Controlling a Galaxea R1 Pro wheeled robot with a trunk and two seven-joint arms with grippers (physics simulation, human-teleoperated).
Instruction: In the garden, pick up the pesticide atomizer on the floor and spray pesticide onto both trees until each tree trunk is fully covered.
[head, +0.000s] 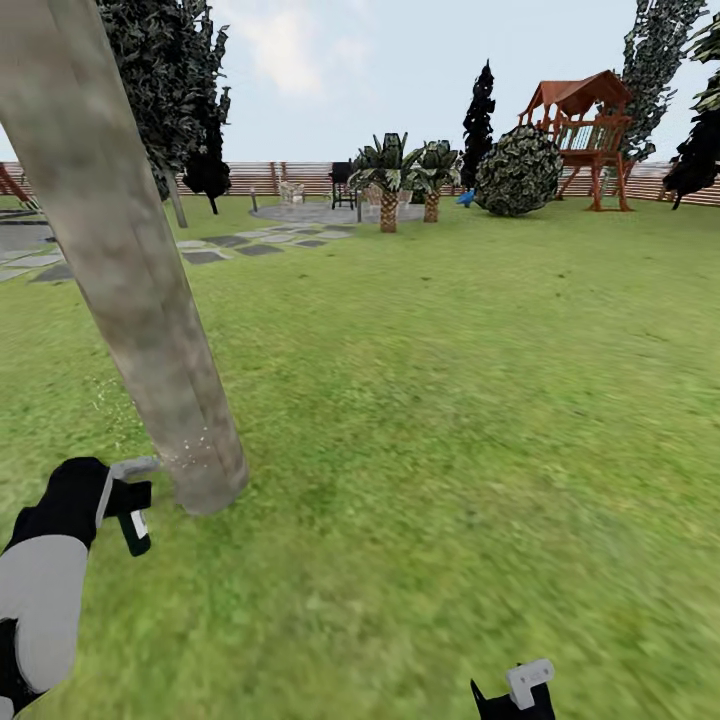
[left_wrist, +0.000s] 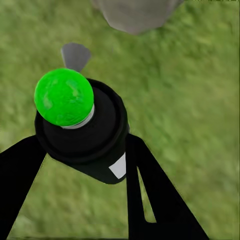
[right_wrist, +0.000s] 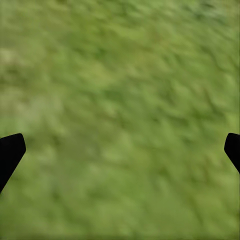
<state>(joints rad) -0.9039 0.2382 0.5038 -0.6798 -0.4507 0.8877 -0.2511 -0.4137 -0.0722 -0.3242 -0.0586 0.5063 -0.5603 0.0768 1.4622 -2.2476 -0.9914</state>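
The left hand (head: 85, 500) has its fingers closed on the spray bottle (head: 133, 525), nozzle almost touching the tree trunk (head: 150, 330) near its base. The right hand's (right_wrist: 120, 150) fingers are spread, empty. Spraying only low risks leaving the upper trunk bare.

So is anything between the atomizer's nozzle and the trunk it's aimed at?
Nothing visible. The left gripper holds the atomizer with its grey nozzle right beside the trunk base, apart from a few faint specks.
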